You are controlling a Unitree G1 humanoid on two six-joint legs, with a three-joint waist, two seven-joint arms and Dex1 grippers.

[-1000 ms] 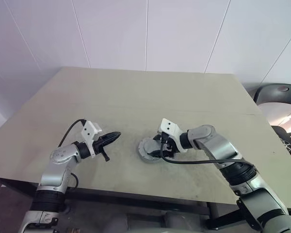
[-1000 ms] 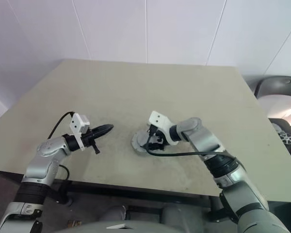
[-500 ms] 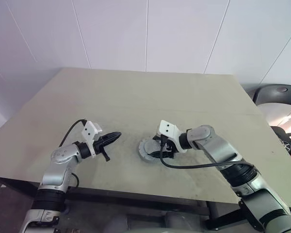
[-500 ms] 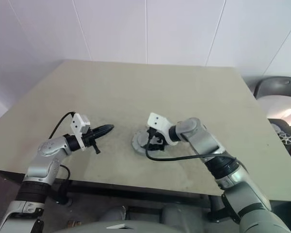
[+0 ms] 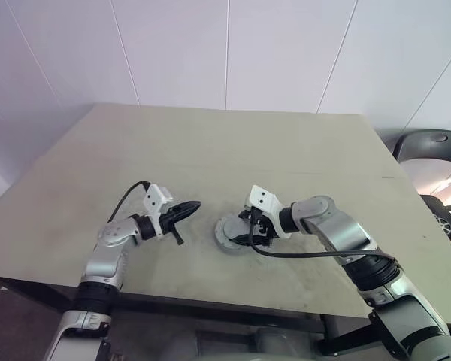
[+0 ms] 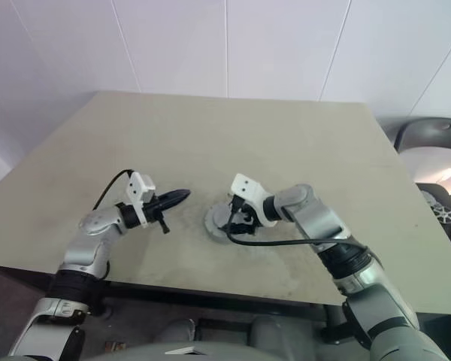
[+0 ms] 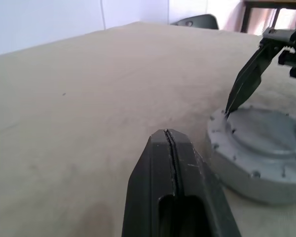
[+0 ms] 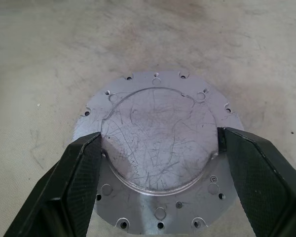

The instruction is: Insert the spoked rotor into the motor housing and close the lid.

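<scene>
The lid (image 8: 158, 158) lay flat on the beige, faintly mottled table (image 5: 210, 150), near its front edge. It was a round disc of dull grey metal, its raised centre covered in fine scratches and its lower outer flange ringed with small screw holes. The right claw (image 8: 158, 148) stood wide, its black tapered fingers (image 8: 84, 163) pressed against opposite sides of the raised centre. The left claw (image 7: 170, 143) was fully closed and empty, level, just beside the lid.
</scene>
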